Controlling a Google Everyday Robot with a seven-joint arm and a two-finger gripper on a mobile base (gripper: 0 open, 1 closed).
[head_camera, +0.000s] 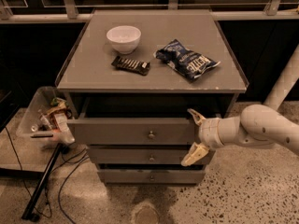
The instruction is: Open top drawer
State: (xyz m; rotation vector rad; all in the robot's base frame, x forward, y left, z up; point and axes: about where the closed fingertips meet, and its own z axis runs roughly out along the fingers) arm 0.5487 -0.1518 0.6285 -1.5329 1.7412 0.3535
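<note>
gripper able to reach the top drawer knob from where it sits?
Probably yes. The gripper sits open at the right end of the top drawer front; nothing lies between it and the knob at centre.

The top drawer [117,130] sits slightly pulled out at mid-frame, with a dark gap above it. At its right end the gripper [195,135] has its fingers spread, one above and one below the front panel. On the counter [84,76] lie a white bowl [124,38], a dark snack bar [131,65] and a blue chip bag [187,59].
</note>
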